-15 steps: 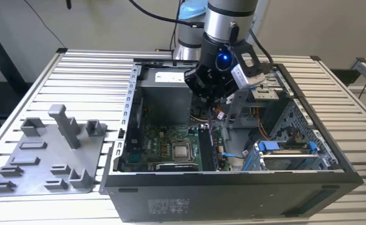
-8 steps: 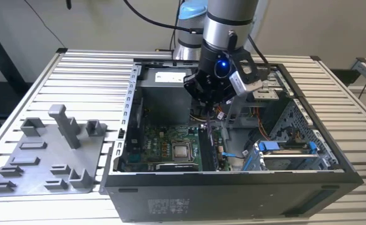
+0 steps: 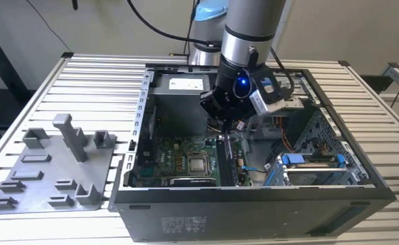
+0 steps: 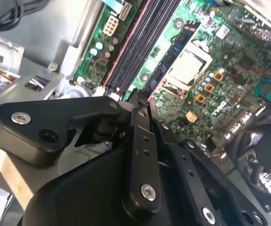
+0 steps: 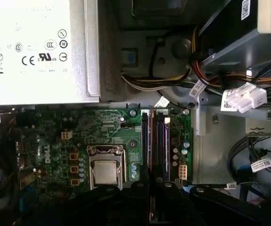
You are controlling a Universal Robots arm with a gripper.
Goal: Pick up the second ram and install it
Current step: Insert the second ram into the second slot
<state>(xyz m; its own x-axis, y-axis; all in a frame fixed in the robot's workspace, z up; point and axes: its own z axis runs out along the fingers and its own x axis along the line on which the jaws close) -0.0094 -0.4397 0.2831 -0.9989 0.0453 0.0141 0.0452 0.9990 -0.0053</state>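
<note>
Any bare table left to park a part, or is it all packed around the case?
Free: ribbed table behind the grey tray, toward the exterior view's left, and the strip at the exterior view's right of the computer case. Crowded: inside the case, where the gripper hangs over the motherboard among cables.

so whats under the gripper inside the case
Below the gripper lie the motherboard and its long black memory slots, beside the processor socket. The gripper's black links cover the slots' near ends.
</note>
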